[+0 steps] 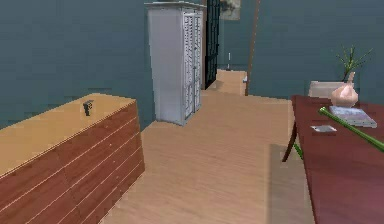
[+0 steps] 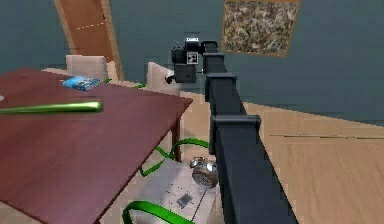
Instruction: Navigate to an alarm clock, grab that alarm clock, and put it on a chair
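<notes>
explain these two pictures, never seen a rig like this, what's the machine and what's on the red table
It is a wheeled robot with one reaching arm, in a simulated house. The forward view looks ahead: a wooden dresser, a white cabinet and the dark red table. The arm side view looks out sideways: the dark bar is the arm, ending in the gripper. On the table lie a green stick and a blue book. A small round thing sits on a white seat beside the table. I cannot tell whether the gripper holds anything.

Home interior, wooden dresser (image 1: pixel 60 150), white cabinet (image 1: pixel 178 60), reddish dining table (image 1: pixel 345 172), framed picture (image 2: pixel 260 25) on wall
</notes>
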